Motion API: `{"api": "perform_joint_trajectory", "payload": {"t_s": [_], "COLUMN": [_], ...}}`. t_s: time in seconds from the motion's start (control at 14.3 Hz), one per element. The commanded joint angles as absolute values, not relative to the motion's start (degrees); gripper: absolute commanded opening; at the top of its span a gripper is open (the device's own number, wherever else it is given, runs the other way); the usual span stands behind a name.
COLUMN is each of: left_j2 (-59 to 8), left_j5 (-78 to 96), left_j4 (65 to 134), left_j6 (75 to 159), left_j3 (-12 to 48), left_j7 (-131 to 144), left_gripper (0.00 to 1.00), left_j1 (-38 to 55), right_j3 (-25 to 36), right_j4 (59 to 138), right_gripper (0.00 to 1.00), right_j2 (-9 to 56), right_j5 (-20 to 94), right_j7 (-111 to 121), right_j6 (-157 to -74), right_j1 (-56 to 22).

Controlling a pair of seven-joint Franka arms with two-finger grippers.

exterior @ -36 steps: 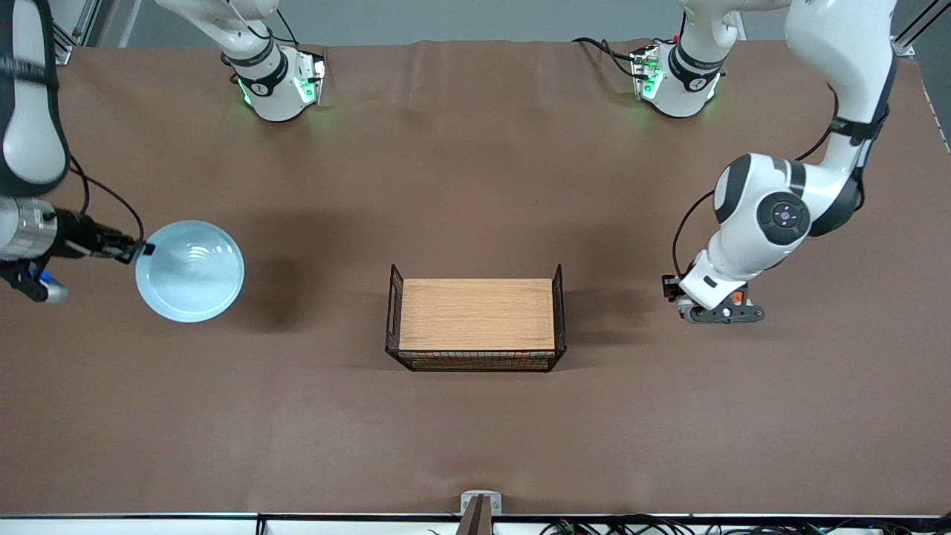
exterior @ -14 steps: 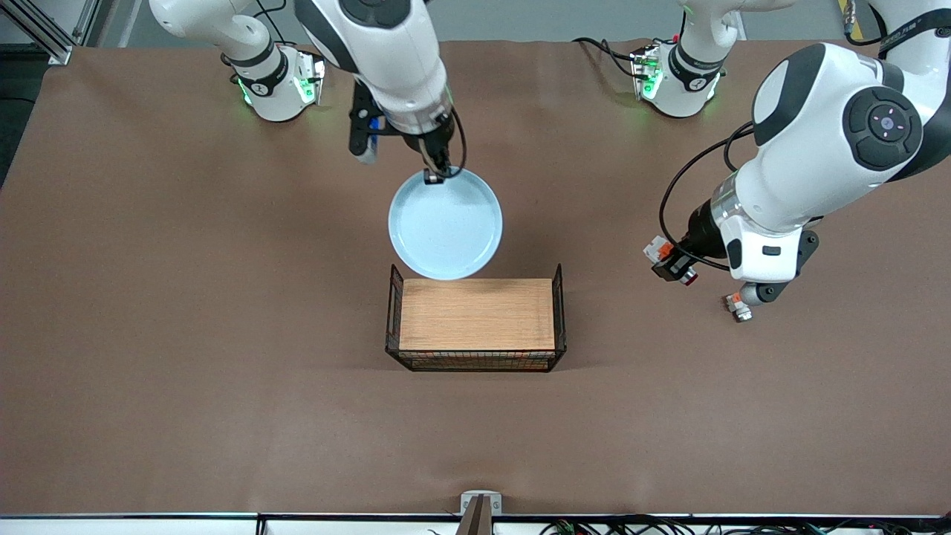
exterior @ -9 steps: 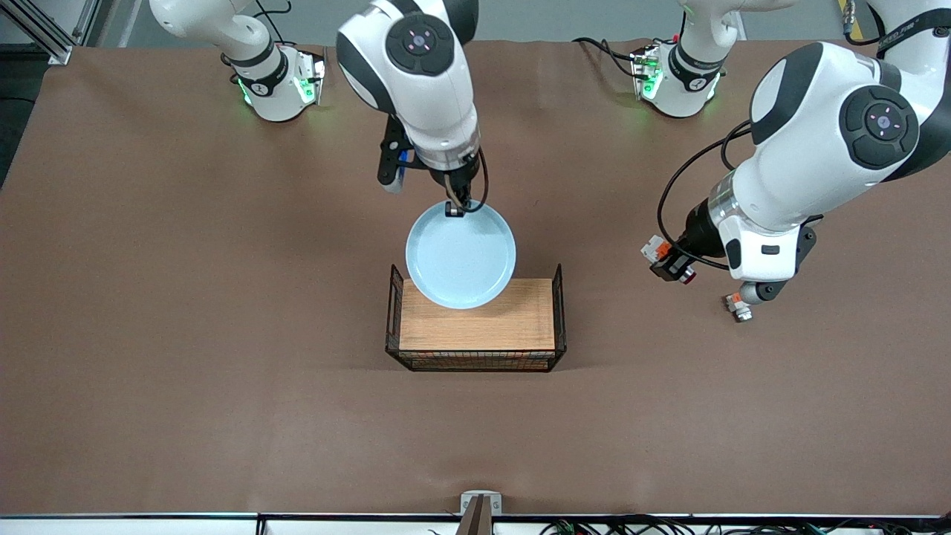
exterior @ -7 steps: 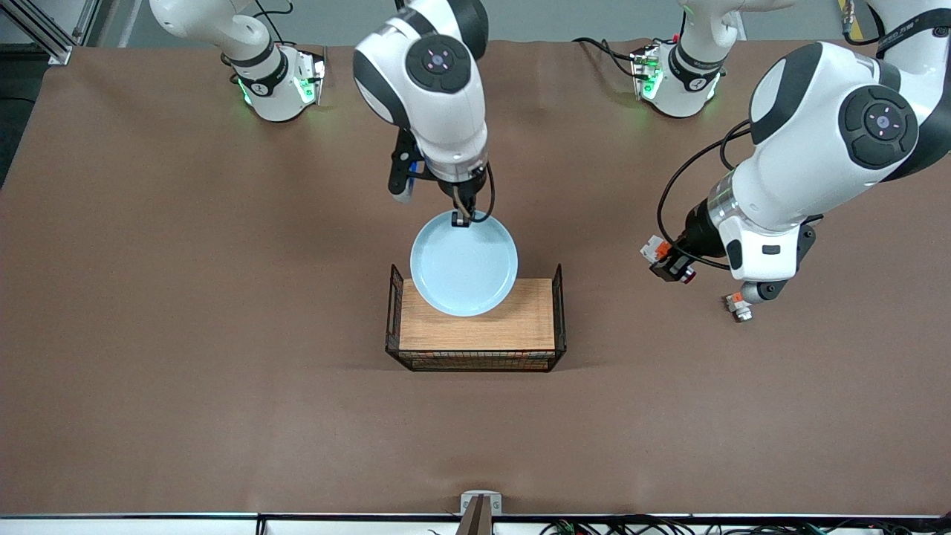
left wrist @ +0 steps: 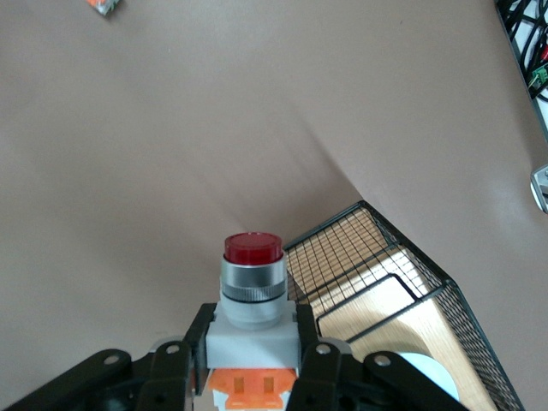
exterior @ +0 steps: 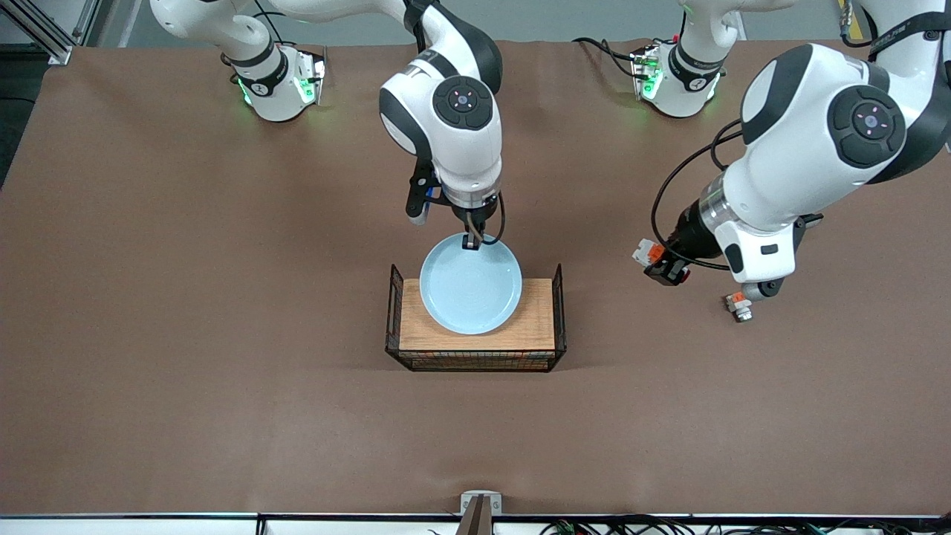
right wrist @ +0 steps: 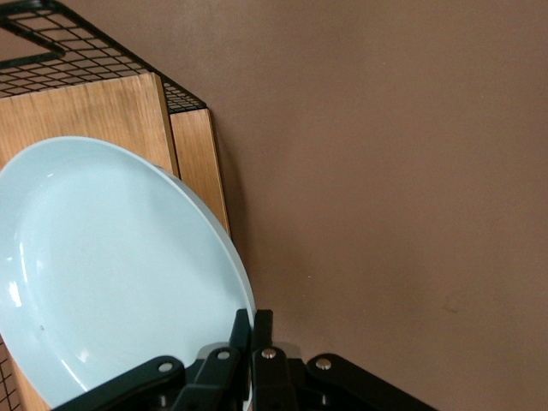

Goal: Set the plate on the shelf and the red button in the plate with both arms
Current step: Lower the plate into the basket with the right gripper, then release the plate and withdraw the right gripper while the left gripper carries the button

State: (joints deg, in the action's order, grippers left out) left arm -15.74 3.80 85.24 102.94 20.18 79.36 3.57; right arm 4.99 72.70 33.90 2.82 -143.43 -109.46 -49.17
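We see the right pincer [exterior: 471, 241] pinching the plate [exterior: 469, 290] at its twelve o'clock rim over the basket [exterior: 475, 362]; the left pincer [exterior: 663, 266] grips the red button [left wrist: 252, 287] above bare tabletop [exterior: 223, 416], the button's base hidden

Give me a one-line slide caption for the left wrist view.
Left gripper shut on the red button, held above the brown table near the wire basket.

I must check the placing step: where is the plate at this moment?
In the front view the plate is in the air over the wire basket's wooden floor, held by its rim in the right hand; it overhangs the basket's edge nearer the robots' bases.
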Motion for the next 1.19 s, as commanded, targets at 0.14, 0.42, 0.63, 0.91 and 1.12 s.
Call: {"api": "perform_joint_trajectory", "payload": {"t_s": [0.14, 0.42, 0.63, 0.91, 1.12], "left_j2": [-16.52, -17.75, -18.89, -21.27, -21.62], "left_j5": [4.75, 4.48, 4.22, 4.13, 4.13], "left_j4": [83.94, 82.88, 82.88, 82.88, 82.88], "left_j6": [104.58, 106.34, 109.32, 114.60, 115.57], "left_j3": [21.09, 21.18, 21.27, 21.18, 21.18], "left_j7": [87.53, 93.50, 96.93, 102.65, 103.27], "left_gripper": [0.30, 0.30, 0.30, 0.30, 0.30], "left_j1": [5.70, 7.90, 9.57, 9.93, 10.72], "right_j3": [5.27, 5.36, 5.36, 5.45, 5.36], "right_j4": [70.66, 70.58, 70.49, 70.14, 69.96], "right_gripper": [0.01, 0.02, 0.10, 1.00, 1.00], "right_j2": [35.95, 37.00, 37.44, 38.32, 38.58], "right_j5": [1.14, 1.05, 1.05, 0.44, -0.62], "right_j7": [-146.34, -146.43, -146.43, -146.42, -146.43], "right_j6": [-111.00, -112.06, -112.50, -113.12, -113.12], "right_j1": [-49.39, -49.31, -49.13, -49.39, -49.31]}}
